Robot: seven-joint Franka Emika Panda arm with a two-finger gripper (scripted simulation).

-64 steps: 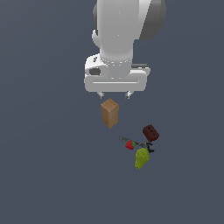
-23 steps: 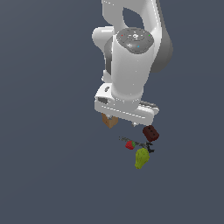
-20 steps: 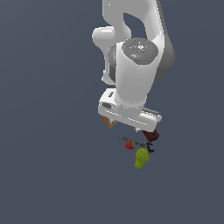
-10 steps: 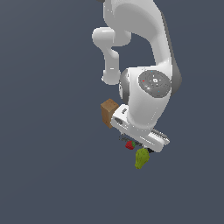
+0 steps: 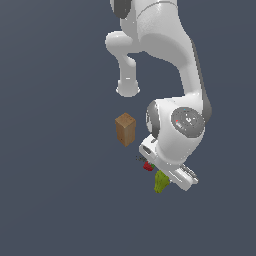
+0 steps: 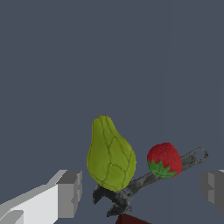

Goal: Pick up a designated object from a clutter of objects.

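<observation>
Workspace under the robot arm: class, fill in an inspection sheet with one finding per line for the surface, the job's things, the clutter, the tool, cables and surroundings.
Surface: plain dark grey-blue floor, no marks seen.
Job's things: yellow-green pear, lumpy, lying between the tool's two fingers in the wrist view, not gripped.
Clutter: red strawberry beside the pear, resting on a thin dark wrench; tan wooden block upright, apart from the rest; a dark red-brown edge barely shows.
Tool: open, fingers wide on either side of the pear.
Cables: nothing seen.
Surroundings: nothing seen beyond the white arm.
</observation>
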